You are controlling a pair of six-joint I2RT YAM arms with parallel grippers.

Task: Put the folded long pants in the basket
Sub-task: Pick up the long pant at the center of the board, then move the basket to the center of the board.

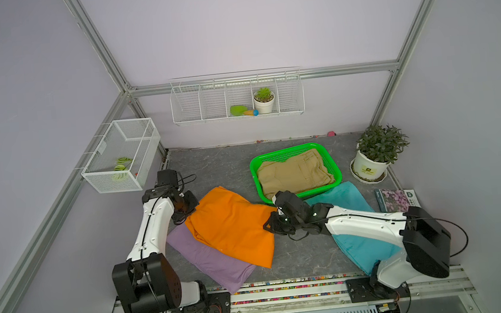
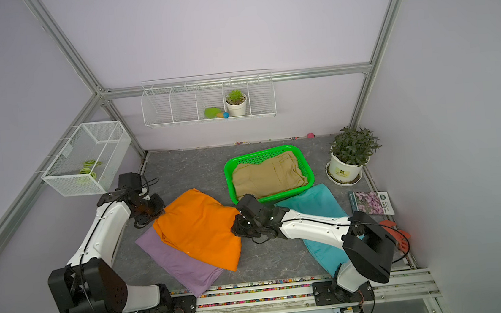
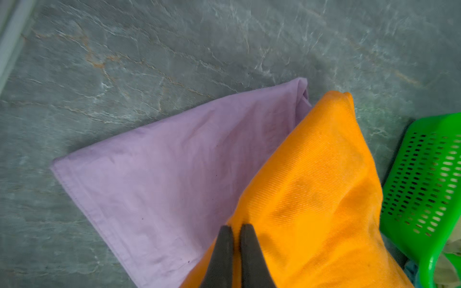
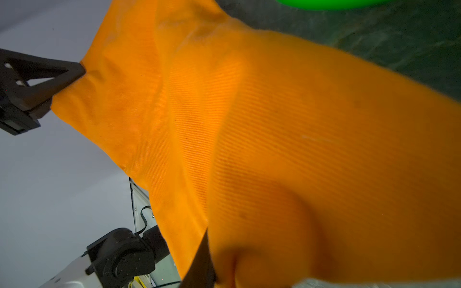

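Orange pants (image 1: 230, 224) are clamped in both your shut jaws; next, I'd lift them together over the basket (image 1: 286, 151) rim.

Both top views: bright, even, diffuse light; soft faint shadows on counter (image 1: 298, 261); wide-angle lens splays frame rails (image 1: 94, 37) toward corners. Wrist views: motion smear; orange pants (image 4: 274, 149) close to lens, soft; basket (image 4: 331, 3) rim blurred.
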